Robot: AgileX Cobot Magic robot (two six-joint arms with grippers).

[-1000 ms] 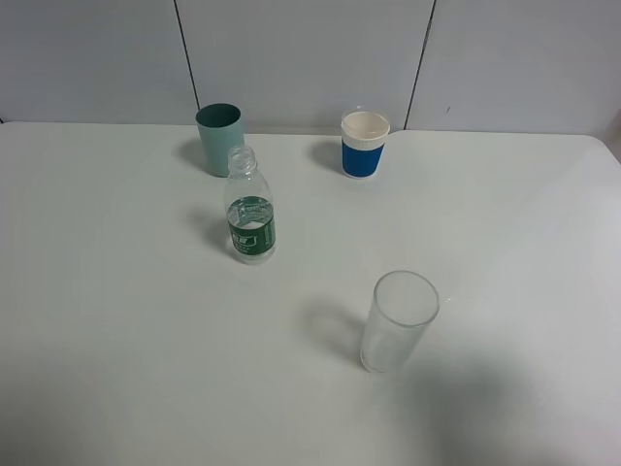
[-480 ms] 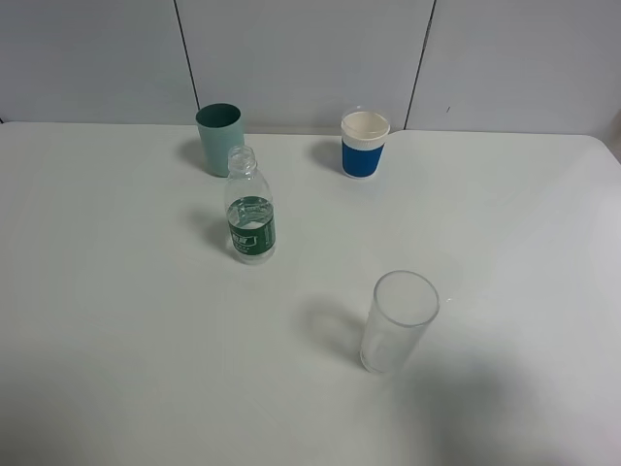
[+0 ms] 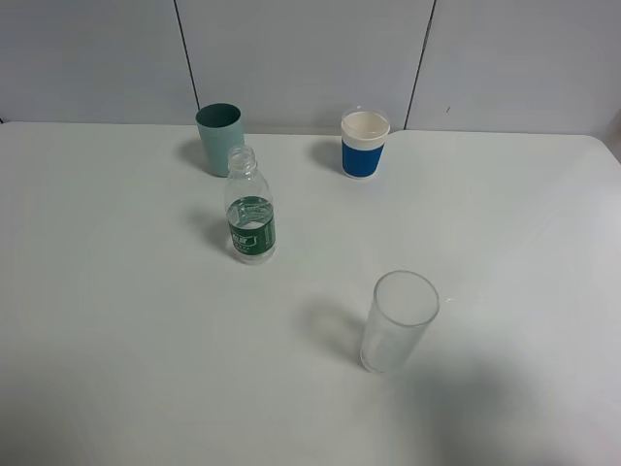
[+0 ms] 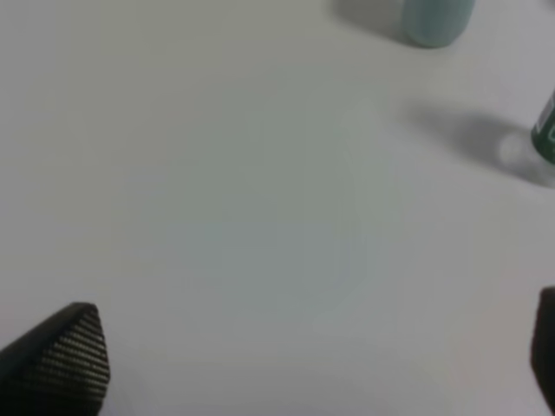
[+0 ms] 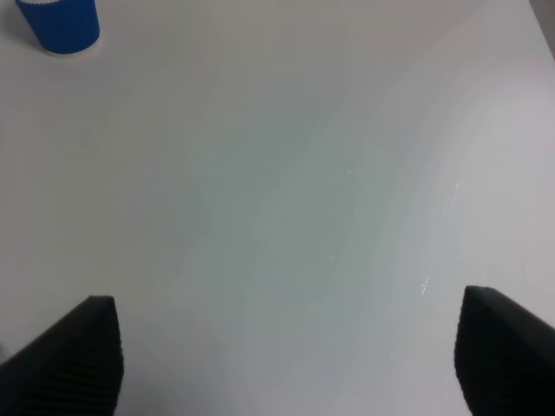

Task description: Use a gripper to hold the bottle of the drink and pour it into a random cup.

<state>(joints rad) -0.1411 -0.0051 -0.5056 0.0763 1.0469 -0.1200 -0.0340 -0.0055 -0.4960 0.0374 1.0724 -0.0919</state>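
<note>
Nothing has shifted since the earlier frames: nearest stands the tall clear glass (image 3: 399, 321) at about five o'clock on the white table (image 3: 116, 320), with the small clear plastic bottle with a dark green label band (image 3: 250, 208) upright past it near the centre. Behind the bottle at twelve o'clock sits the teal-green tapered tumbler (image 3: 219, 139), and the white cup with a blue sleeve (image 3: 365, 144) at one o'clock. Both the left gripper (image 4: 303, 364) and the right gripper (image 5: 286, 355) hang spread wide over bare table, holding nothing (only dark fingertips (image 4: 65, 355) show).

A small clear bottle of the drink (image 3: 250, 208), uncapped and banded by a dark green label, is seen standing upright on the white bench (image 3: 116, 291). The teal-green cup (image 3: 219, 138) is set upright just behind it, near the bench's far edge.
</note>
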